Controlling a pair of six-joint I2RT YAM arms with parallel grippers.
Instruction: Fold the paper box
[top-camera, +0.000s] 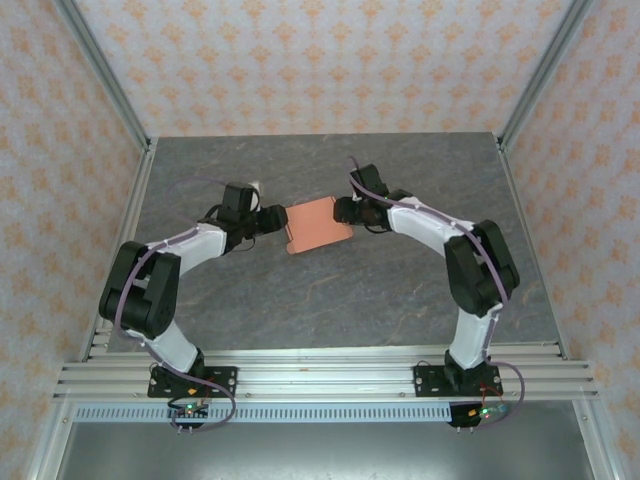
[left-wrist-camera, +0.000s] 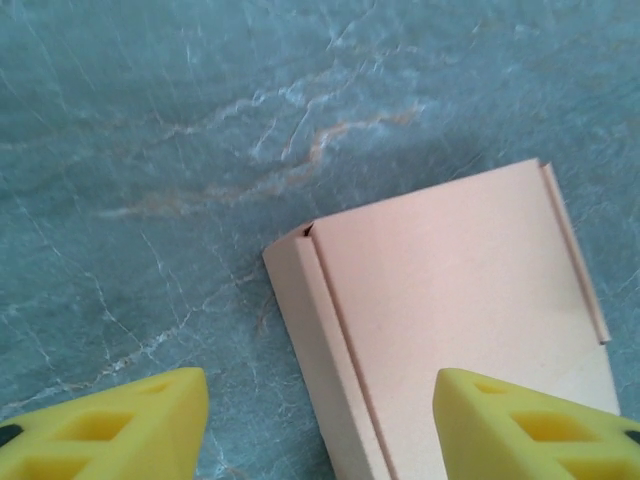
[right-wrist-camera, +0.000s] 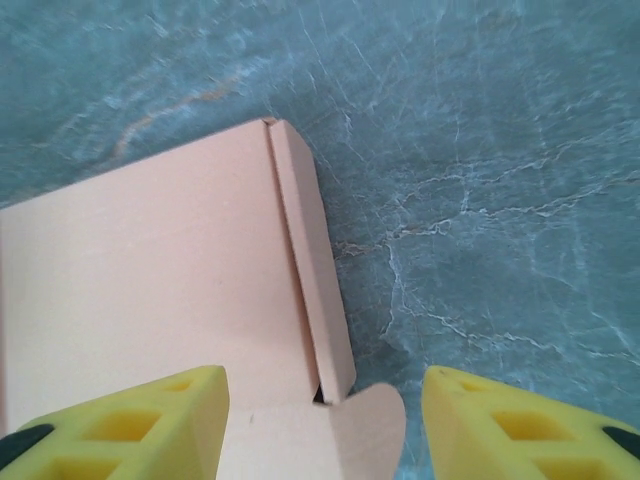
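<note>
two hands flank the paper box, centre frame on the counter: my left hand at its left edge, my right hand at its right, both spread open, gripping nothing, placed, i judge, to square the side flaps. box looks shut; its inside is hidden.

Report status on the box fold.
Left gripper open, right gripper open, one at each end of the paper box. Box lying on table, edge flaps creased. No obstruction seen.
</note>
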